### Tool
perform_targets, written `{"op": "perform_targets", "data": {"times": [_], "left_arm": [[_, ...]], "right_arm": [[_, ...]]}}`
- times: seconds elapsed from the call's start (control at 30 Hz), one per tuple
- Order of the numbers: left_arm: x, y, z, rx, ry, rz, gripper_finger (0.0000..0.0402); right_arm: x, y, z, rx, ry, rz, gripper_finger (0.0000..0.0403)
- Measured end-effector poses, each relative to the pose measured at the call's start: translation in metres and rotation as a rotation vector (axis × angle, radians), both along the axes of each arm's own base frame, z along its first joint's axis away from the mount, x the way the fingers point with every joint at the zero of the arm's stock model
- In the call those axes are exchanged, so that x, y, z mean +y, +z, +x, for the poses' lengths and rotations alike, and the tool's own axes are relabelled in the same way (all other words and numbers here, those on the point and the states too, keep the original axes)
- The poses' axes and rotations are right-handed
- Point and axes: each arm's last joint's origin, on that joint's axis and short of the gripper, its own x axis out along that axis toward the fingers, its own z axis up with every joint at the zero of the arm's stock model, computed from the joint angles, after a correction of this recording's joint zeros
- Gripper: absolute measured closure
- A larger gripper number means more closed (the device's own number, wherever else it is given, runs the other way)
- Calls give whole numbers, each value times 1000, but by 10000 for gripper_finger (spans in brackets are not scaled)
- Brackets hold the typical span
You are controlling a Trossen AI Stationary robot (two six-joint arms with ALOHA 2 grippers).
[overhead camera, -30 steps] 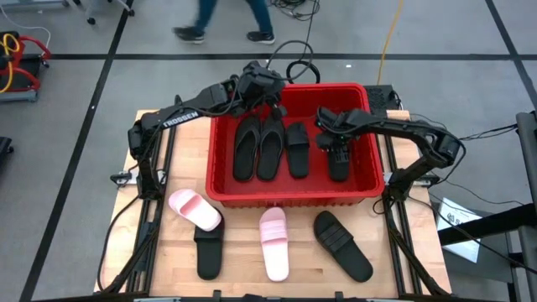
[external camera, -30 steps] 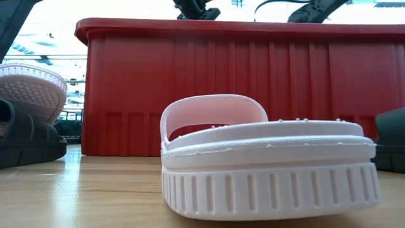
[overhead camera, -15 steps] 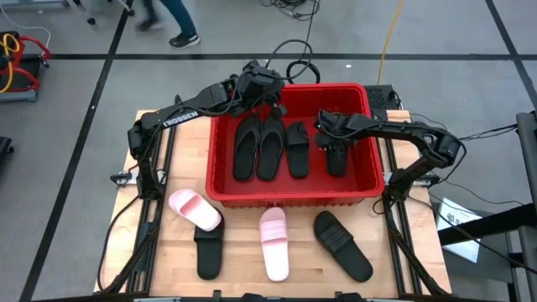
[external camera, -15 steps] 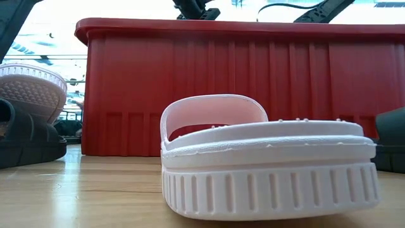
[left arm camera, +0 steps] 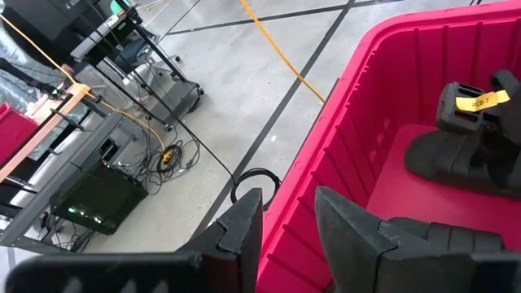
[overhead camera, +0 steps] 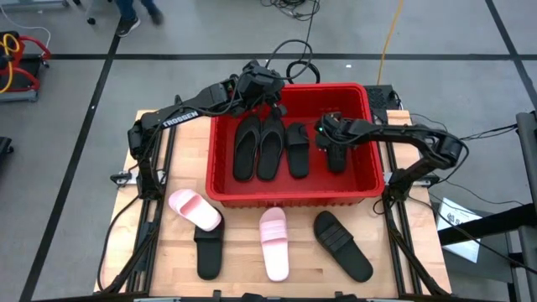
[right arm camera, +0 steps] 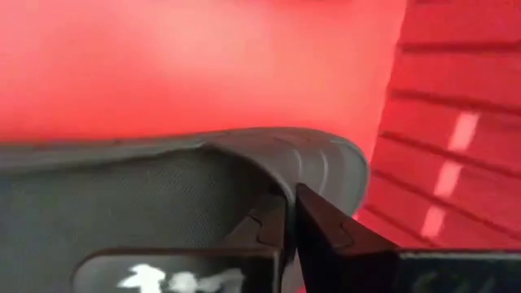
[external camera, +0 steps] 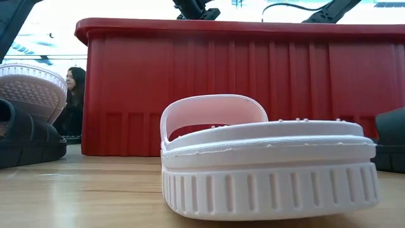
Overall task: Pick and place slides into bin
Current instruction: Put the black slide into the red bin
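The red bin [overhead camera: 294, 198] stands at the table's far middle. Several black slides lie in it side by side, soles down. My right gripper [overhead camera: 333, 144] is low inside the bin, pointing steeply down over the rightmost black slide [overhead camera: 336, 161]. The right wrist view shows it shut [right arm camera: 291, 218] at that slide's rounded end [right arm camera: 326, 159]. My left gripper [overhead camera: 275, 99] hangs open [left arm camera: 289, 224] above the bin's far left corner [left arm camera: 326, 155], holding nothing. On the table's near part a pink slide [overhead camera: 194, 208] lies partly on a black slide [overhead camera: 209, 249]. Beside them lie another pink slide [overhead camera: 274, 243] and a black slide [overhead camera: 342, 245]. My right gripper's shut fingers [right arm camera: 321, 224] stand against the rim of the rightmost black slide near its rounded end [right arm camera: 269, 175], coming steeply from above. Whether they touch it I cannot tell. The slide lies flat on the bin's floor.
The bin's tall walls [external camera: 240, 88] stand around my right gripper. Cables [overhead camera: 298, 63] lie behind the bin's far wall. A person [external camera: 74, 88] shows in the room beyond the table. Bare wood lies between the slides on the near half [overhead camera: 243, 277].
My right gripper has sunk a little inside the bin, shifted slightly toward the table's far side, and tipped more steeply down over the rightmost black slide. A person on the floor beyond the table has walked off toward the left.
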Motion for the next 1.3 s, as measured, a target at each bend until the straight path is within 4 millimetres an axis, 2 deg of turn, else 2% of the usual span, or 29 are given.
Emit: {"op": "perform_targets", "data": {"times": [0.17, 0.37, 0.53, 0.77, 1.3], "left_arm": [[0, 0, 0, 0, 0, 0, 279], [0, 0, 0, 0, 0, 0, 279], [0, 0, 0, 0, -1, 0, 279], [0, 0, 0, 0, -1, 0, 279], [0, 0, 0, 0, -1, 0, 279]], "right_arm": [[5, 12, 7, -107, 48, -31, 400], [7, 11, 12, -193, -6, 3, 401], [5, 13, 18, -267, -11, -74, 401], [5, 13, 19, -242, 33, -94, 400], [4, 14, 19, -237, 45, -103, 308]]}}
